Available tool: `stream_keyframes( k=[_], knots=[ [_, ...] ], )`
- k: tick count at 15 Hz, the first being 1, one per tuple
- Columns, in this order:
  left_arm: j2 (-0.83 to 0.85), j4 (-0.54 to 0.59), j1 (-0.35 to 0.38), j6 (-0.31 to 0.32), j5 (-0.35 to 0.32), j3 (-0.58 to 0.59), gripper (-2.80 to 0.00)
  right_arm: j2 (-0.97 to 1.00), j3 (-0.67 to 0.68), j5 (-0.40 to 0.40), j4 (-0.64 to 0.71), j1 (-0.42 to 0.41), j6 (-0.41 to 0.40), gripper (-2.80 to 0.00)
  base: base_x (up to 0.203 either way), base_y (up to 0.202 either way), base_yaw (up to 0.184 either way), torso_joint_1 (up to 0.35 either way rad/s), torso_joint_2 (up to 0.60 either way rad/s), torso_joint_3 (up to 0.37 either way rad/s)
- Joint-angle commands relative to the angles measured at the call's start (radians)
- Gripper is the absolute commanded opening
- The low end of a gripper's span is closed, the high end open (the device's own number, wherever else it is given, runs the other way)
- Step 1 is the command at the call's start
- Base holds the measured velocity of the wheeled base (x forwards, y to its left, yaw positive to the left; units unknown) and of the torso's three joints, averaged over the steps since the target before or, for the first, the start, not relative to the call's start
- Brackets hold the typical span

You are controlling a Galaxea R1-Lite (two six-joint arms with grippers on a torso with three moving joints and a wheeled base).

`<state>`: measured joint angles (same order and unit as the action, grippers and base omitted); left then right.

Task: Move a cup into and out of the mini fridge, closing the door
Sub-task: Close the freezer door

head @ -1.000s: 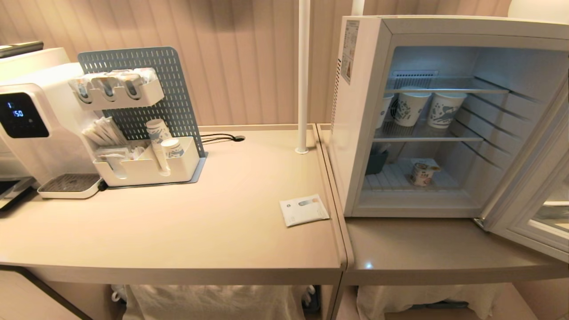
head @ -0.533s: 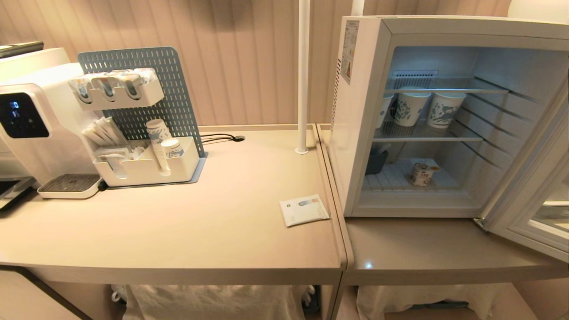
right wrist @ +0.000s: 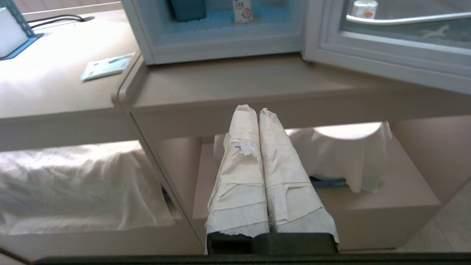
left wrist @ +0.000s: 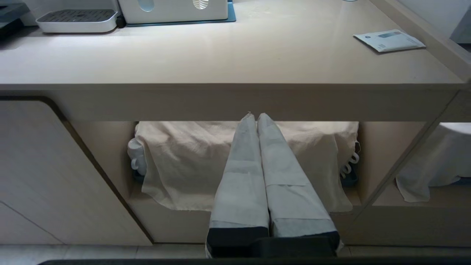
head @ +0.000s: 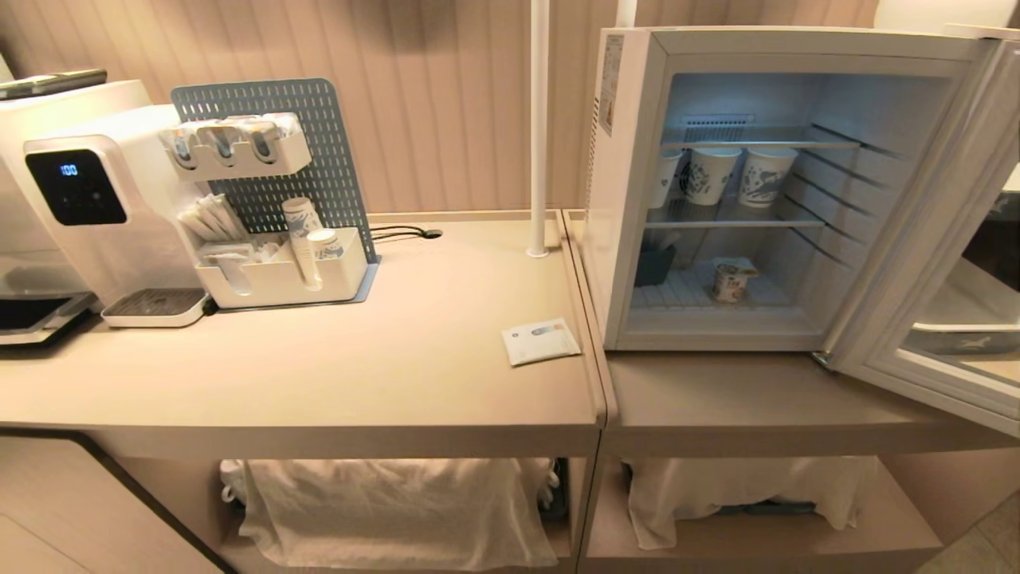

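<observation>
The whole head view is shifting compared with a moment back: everything is sitting higher and a little smaller, more of the under-counter shelf is showing, and the door (head: 924,231) is now mostly in frame. That's my camera backing off, not the things moving. The dispenser display (head: 68,170) is also reading differently. For the task, I'm judging this as a repositioning, not a reach.

The cup (head: 729,282) is sitting upright on the lowest wire shelf inside the mini fridge (head: 629,191), right of a dark bin (head: 655,265), with patterned paper cups (head: 737,175) on the shelf above. The door is hanging wide open to the right. So the cup is in; taking it out and closing up are not yet done, I reckon.

The head view is showing neither arm. The wrist views are filling that in: the left gripper (left wrist: 256,117) is pinched closed and empty, pointing at the counter edge (left wrist: 235,99) over the draped cloth (left wrist: 176,162). The right gripper (right wrist: 254,109) is likewise pressed together, empty, below the fridge front. The right wrist view is also catching a small white cup (right wrist: 362,9) behind the door glass and the packet (right wrist: 106,66) on the counter.
</observation>
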<state>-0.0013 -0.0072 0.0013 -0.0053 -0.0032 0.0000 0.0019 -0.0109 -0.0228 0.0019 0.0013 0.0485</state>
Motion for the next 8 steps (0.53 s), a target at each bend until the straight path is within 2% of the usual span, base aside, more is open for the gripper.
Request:
stream_keyframes(
  k=[1, 3, 5, 8],
  knots=[
    [0.000, 0.000, 0.000, 0.001, 0.000, 0.002, -2.80, 0.001, 0.000, 0.000, 0.000, 0.000, 0.001, -2.80, -0.145, 0.000, -0.004, 0.003, 0.00, 0.001],
    [0.000, 0.000, 0.000, 0.001, 0.000, 0.002, -2.80, 0.001, 0.000, 0.000, 0.000, 0.000, 0.001, -2.80, 0.000, 0.000, 0.000, 0.000, 0.00, 0.000],
    [0.000, 0.000, 0.000, 0.001, 0.000, 0.002, -2.80, 0.001, 0.000, 0.001, 0.000, 0.000, 0.001, -2.80, -0.007, -0.066, -0.010, 0.002, 0.00, -0.001],
    [0.000, 0.000, 0.000, 0.001, 0.000, 0.002, -2.80, 0.001, -0.002, 0.001, 0.011, 0.000, 0.001, -2.80, -0.001, -0.170, -0.001, 0.003, 0.01, 0.002]
  ],
)
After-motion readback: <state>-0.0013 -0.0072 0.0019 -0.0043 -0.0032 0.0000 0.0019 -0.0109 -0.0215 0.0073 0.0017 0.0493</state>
